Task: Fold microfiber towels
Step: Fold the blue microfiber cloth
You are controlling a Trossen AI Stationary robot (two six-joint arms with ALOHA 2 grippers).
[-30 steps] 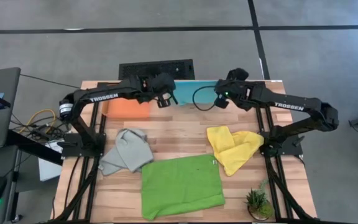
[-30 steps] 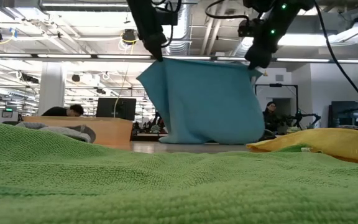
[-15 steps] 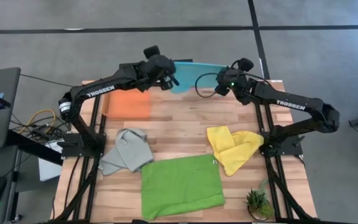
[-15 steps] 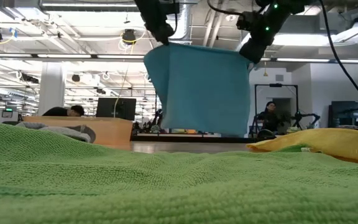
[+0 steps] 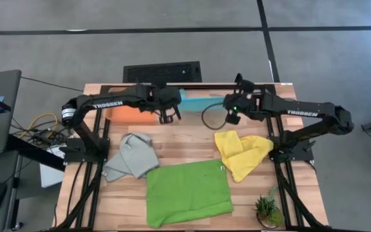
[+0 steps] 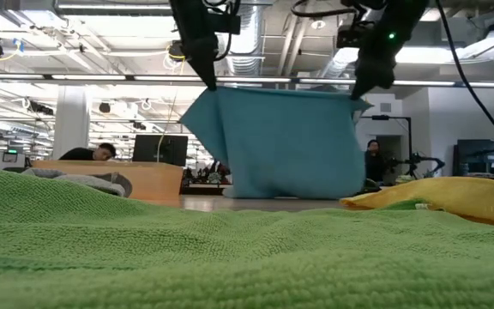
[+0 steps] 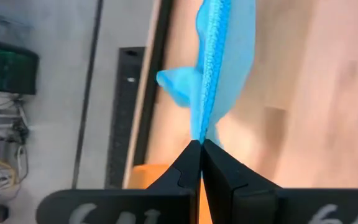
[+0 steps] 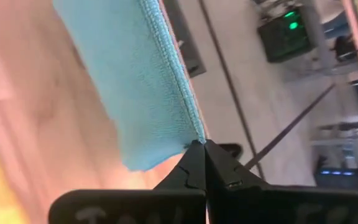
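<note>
Since half a second earlier, both arms had come down and toward us, and the turquoise towel's (image 6: 286,142) bottom edge met the surface (image 5: 192,138) again. On the left, we saw the orange towel (image 5: 124,113) flat at the far side and the grey towel (image 5: 131,156) bunched nearer. Our left tool (image 6: 210,84) was clenched on one top corner of the turquoise towel, the right tool (image 6: 356,93) on the other, the cloth hanging between. Nearest lay the green towel (image 5: 187,191) spread flat, and further right the yellow towel (image 5: 241,152) crumpled.
</note>
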